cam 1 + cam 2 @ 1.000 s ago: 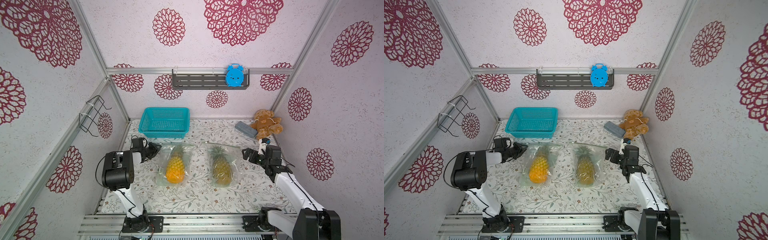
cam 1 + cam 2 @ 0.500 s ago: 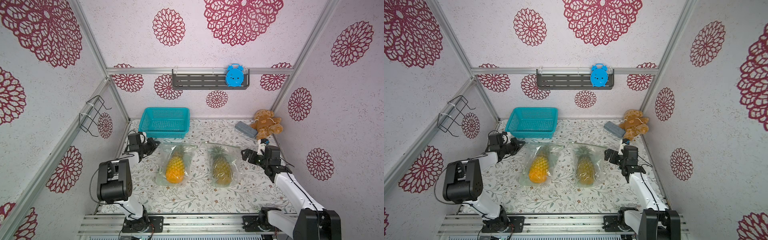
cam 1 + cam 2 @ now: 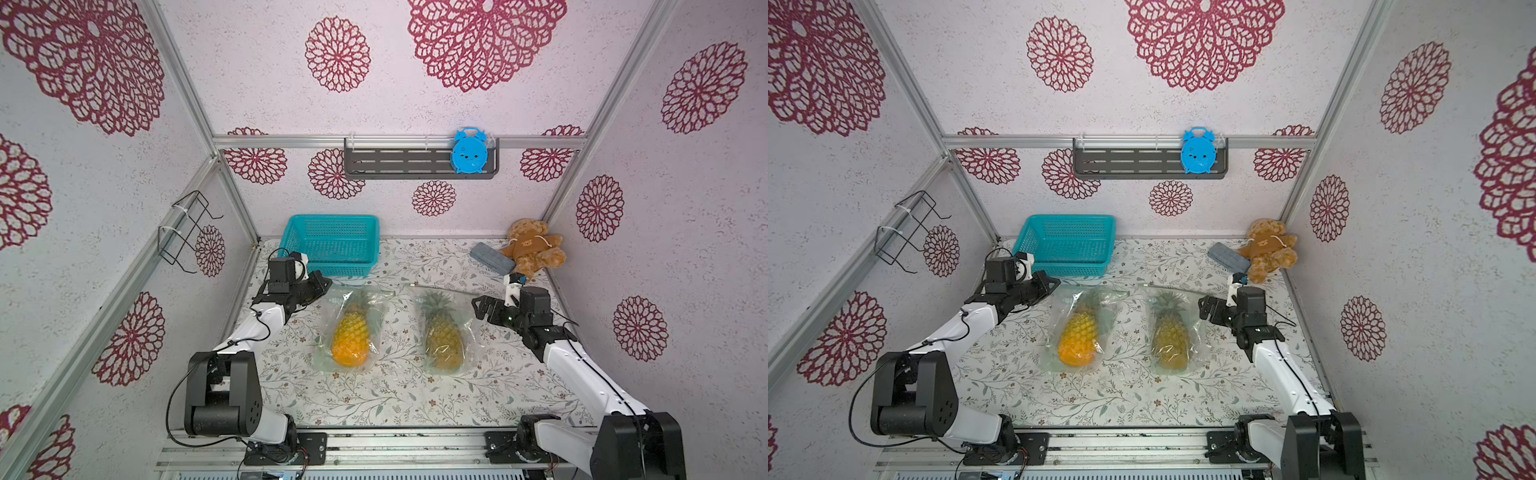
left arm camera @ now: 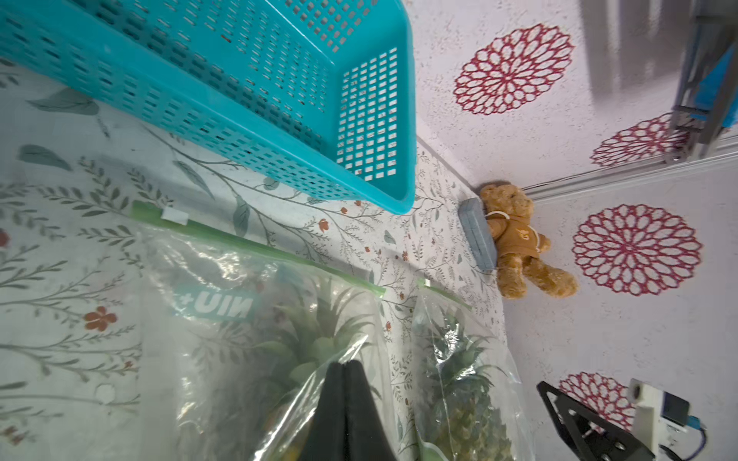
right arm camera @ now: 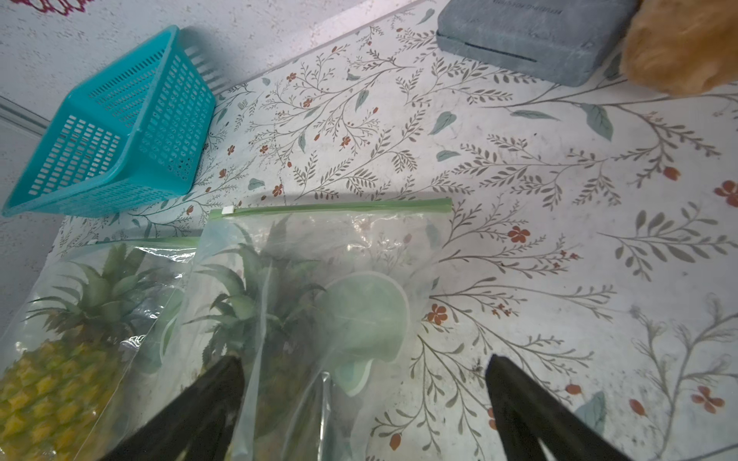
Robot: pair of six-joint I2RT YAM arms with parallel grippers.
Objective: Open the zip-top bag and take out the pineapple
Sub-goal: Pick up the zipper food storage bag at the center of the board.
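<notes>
- The left bag (image 3: 376, 309) is lying flat on the flowery desk (image 3: 415, 399), left of the middle in both top views, with a yellow pineapple (image 3: 351, 340) inside.
- The right bag (image 3: 459, 311) is lying beside it, apart, with a greener pineapple (image 3: 444, 343) inside.
- The left fingers (image 4: 344, 403) are nearly shut, at the left bag's upper left corner. They are not pinching plastic.
- The right fingers (image 5: 199, 411) are spreading wide open, holding nothing, at the right bag's right edge.
- A blue basket (image 3: 332, 241) is sitting above the left bag.
</notes>
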